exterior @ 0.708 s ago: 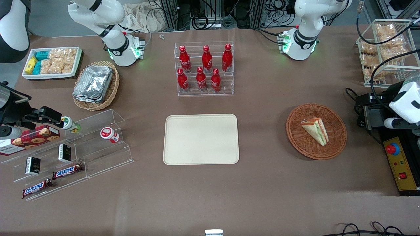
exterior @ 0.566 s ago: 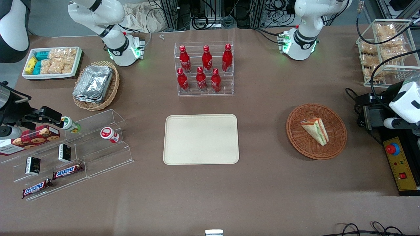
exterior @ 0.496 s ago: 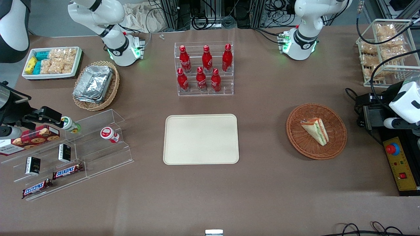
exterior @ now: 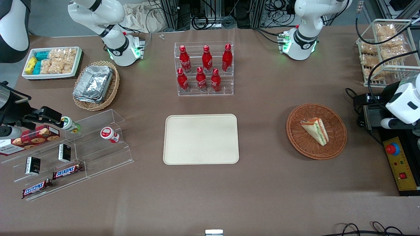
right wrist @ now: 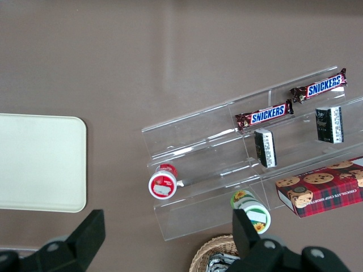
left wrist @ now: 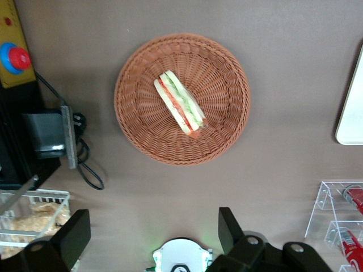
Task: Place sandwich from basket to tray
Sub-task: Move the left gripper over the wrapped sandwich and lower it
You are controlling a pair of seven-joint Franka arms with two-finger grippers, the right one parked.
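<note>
Your wrapped triangular sandwich wedge of white bread with green and red filling [exterior: 315,130] lies flat in the round reddish-brown wicker basket [exterior: 338,144], a little toward the rim nearest the working arm's end of the table. The flat cream rectangular tray [exterior: 200,139] waits well apart from it, toward the middle of the table, with nothing on it. The left arm's gripper [left wrist: 153,235] hangs high over the bare brown table beside the basket, its two black fingers [left wrist: 228,226] spread wide with nothing between them.

The step in hand looks like the approach. Bring the gripper over the wedge first, then turn the wrist so the fingers straddle the sandwich across its narrow width, bread face to bread face, before you descend. Close gently; the clear wrap will likely slip and the bread will crush.

In the front view most of the working arm is cut off at the frame edge, but the gripper itself does show there. The wrist view cuts off all but a corner of the tray.
</note>
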